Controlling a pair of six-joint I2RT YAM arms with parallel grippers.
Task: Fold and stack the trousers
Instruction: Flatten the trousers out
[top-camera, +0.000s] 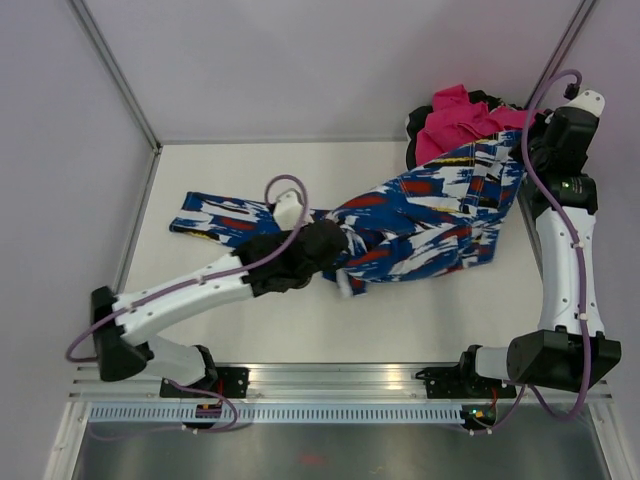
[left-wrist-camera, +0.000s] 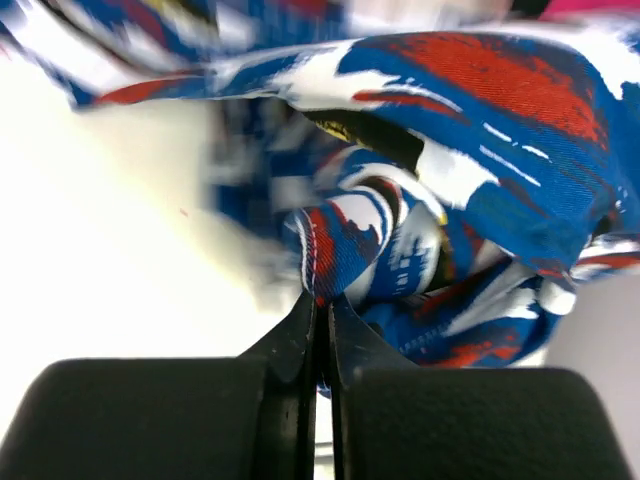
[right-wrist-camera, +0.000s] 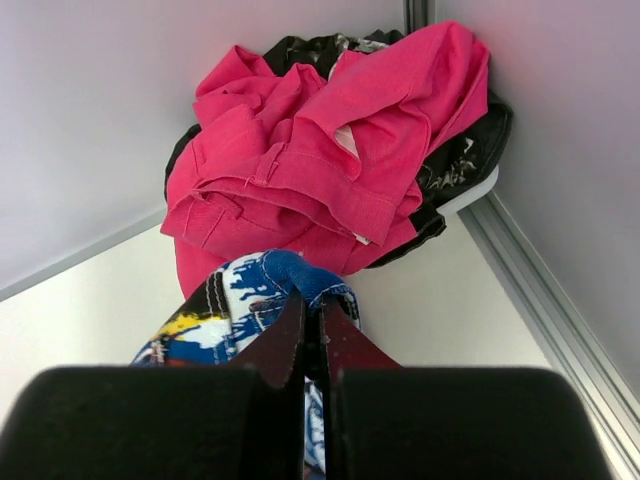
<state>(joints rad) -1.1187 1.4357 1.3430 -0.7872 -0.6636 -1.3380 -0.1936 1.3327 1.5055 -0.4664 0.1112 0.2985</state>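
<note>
Top view: trousers (top-camera: 430, 215) stretched across counter (top-camera: 250, 320), one leg flat at left, other end lifted toward far-right corner. Left tool (top-camera: 345, 275) at bunched middle, right tool (top-camera: 528, 140) at raised end.
Left wrist: left tool pressed together, pinching fabric fold.
Right wrist: right tool pinching trousers edge; pink garment (right-wrist-camera: 320, 160) heaped on black garment (right-wrist-camera: 460, 170) just beyond.

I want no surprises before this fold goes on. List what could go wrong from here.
1. The right hand pinches the trousers close beside the pink clothes in the corner; a pull might drag those along.
2. The left hand grips a bunched wad of cloth, so layers may slip out or the fold may come out crooked.
</note>
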